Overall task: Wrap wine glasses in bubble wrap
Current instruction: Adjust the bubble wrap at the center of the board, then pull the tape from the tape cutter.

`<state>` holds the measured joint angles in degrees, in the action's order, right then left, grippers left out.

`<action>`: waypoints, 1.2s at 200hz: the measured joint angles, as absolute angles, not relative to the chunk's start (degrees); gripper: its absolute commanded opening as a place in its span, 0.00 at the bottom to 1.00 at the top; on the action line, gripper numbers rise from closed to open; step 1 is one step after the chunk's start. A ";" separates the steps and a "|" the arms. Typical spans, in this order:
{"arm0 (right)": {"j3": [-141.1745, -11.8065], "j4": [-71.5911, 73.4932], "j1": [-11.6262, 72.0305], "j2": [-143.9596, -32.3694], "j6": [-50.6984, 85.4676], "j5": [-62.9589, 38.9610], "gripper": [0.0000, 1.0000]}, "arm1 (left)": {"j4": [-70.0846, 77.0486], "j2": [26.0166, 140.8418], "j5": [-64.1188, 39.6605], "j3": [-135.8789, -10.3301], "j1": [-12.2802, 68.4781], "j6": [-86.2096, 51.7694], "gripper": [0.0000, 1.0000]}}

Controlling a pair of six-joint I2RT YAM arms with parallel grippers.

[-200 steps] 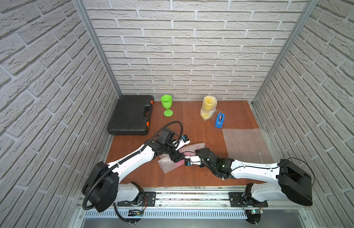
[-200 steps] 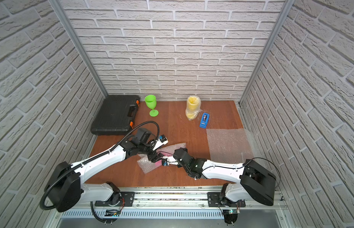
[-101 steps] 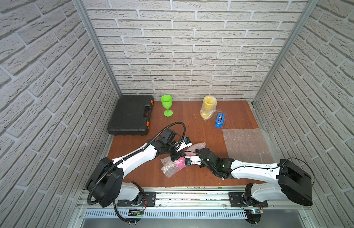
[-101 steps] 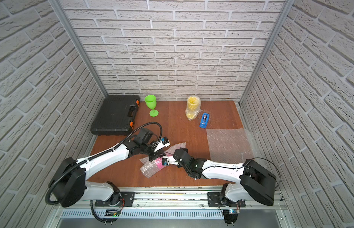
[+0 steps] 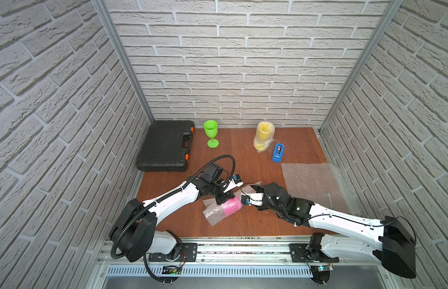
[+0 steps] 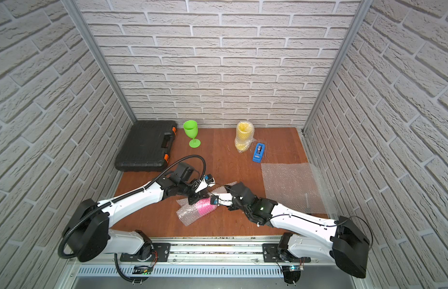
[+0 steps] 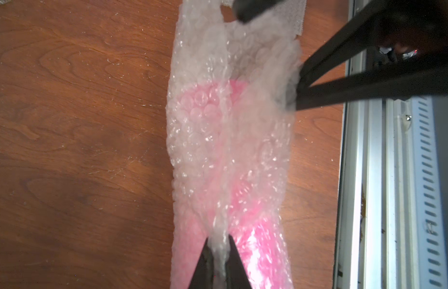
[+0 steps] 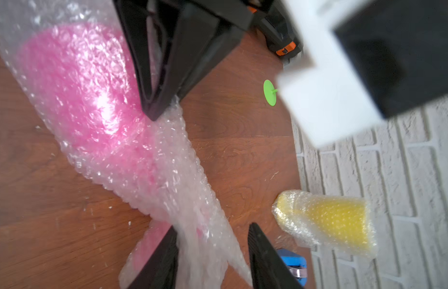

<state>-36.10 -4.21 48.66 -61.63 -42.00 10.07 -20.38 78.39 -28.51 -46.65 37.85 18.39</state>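
Note:
The pink wine glass (image 5: 231,206) lies on its side near the table's front, rolled in bubble wrap (image 5: 214,215). My left gripper (image 7: 219,240) is shut on a raised fold of that wrap over the pink bowl. My right gripper (image 8: 213,227) stands open at the wrap's twisted end, with the loose plastic lying between its fingers. In both top views the two grippers meet over the bundle (image 6: 204,207). At the back, the lime green wine glass (image 5: 211,133) stands bare and upright. The yellow wine glass (image 5: 263,136) is wrapped.
A flat sheet of bubble wrap (image 5: 315,182) lies at the right, under my right arm's reach. A blue tape dispenser (image 5: 278,152) sits beside the yellow bundle. A black tool case (image 5: 166,146) fills the back left corner. The metal rail (image 7: 393,175) runs along the front edge.
My left gripper has closed on the wrap over the pink glass. My right gripper, shut on the wrap's end before, has opened. The bundle has shifted slightly right.

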 measured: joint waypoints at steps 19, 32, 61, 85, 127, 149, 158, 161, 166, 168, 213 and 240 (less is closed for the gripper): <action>-38.22 -5.74 41.65 -59.70 -34.35 3.44 0.42 | -20.73 78.39 -27.92 -46.65 38.33 18.41 0.11; -40.03 -6.15 37.63 -59.66 -28.23 0.54 0.42 | -20.82 78.39 -27.59 -46.65 38.68 18.41 0.11; -45.84 -10.17 30.35 -62.41 -12.14 -4.73 0.39 | -20.93 78.39 -26.63 -46.65 39.29 18.39 0.12; -50.48 -14.85 26.04 -67.31 1.02 -8.14 0.37 | -21.12 78.28 -25.43 -46.65 40.03 18.39 0.12; -52.21 -20.05 16.58 -76.55 18.48 -15.75 0.41 | -21.43 77.23 -22.81 -46.41 41.87 18.37 0.12; -54.26 -20.71 10.94 -81.52 22.85 -20.16 0.41 | -21.52 76.75 -22.02 -46.06 42.26 18.35 0.12; -56.21 -20.60 8.75 -84.14 23.86 -22.20 0.41 | -21.50 76.53 -21.85 -45.89 42.44 18.31 0.12; -56.84 -20.51 8.05 -85.03 24.10 -22.90 0.41 | -21.50 76.42 -21.78 -45.84 42.46 18.31 0.12; -58.11 -20.38 6.90 -86.54 24.67 -23.94 0.41 | -21.52 76.29 -21.67 -45.71 42.46 18.26 0.12; -58.61 -20.38 6.42 -87.13 24.75 -24.51 0.41 | -21.52 76.23 -21.67 -45.65 42.48 18.24 0.12; -71.94 -20.60 -1.69 -101.03 26.39 -31.64 0.28 | -21.80 75.70 -20.95 -45.45 42.52 18.20 0.12; -77.23 -20.82 -4.97 -107.20 27.33 -34.30 0.25 | -22.55 75.26 -20.62 -45.41 42.52 18.20 0.12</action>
